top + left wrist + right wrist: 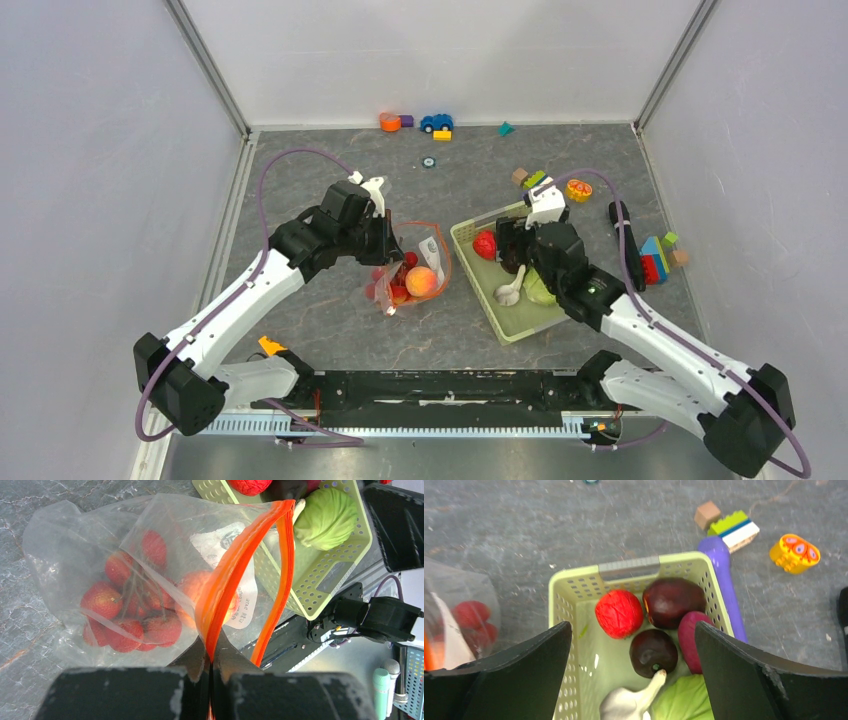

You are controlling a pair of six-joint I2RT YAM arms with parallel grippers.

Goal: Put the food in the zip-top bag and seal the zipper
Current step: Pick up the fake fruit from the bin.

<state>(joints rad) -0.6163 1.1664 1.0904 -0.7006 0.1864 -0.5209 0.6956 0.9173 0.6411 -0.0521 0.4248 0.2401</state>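
The clear zip-top bag stands open at table centre, holding several small red fruits and a peach. My left gripper is shut on the bag's red-orange zipper strip and holds the mouth up. My right gripper is open above the pale green basket. In the basket lie a red strawberry, dark plums, a magenta fruit, a white garlic and a green cabbage. The slider tab is hidden.
A purple toy handle lies against the basket's far side. Building blocks, a yellow-orange toy, a blue toy car and more blocks are scattered on the grey table. White walls stand around it.
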